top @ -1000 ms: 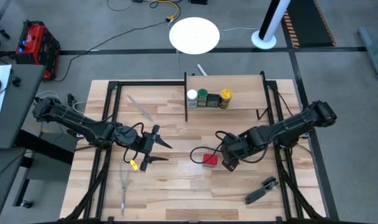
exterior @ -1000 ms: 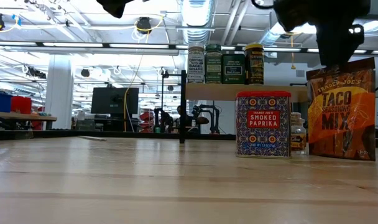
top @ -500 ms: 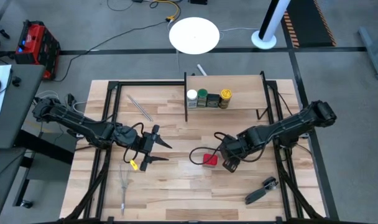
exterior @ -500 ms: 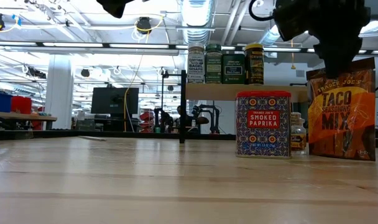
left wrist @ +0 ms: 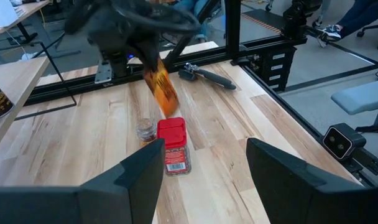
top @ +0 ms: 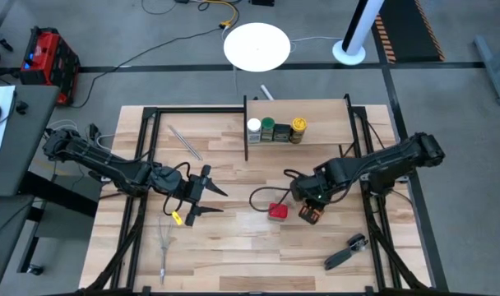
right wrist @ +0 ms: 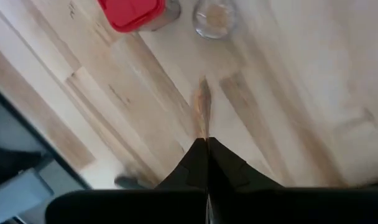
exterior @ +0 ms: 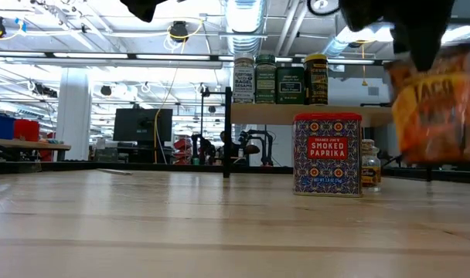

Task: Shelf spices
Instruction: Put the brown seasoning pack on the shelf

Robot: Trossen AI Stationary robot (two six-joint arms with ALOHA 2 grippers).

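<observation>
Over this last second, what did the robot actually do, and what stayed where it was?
The right gripper closed on the top edge of the orange taco seasoning packet and lifted it off the table, tilting it and carrying it a little toward the shelf. The paprika tin, the small jar beside it, and the four spices on the shelf did not move. The left gripper stayed open, unmoved.

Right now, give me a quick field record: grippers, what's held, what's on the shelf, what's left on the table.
right gripper: shut on taco seasoning packet, lifted off the table
left gripper: open, empty, over the table's left half
shelf: four jars in a row
table: smoked paprika tin, small glass jar beside it
other items: whisk, black-handled tool
</observation>
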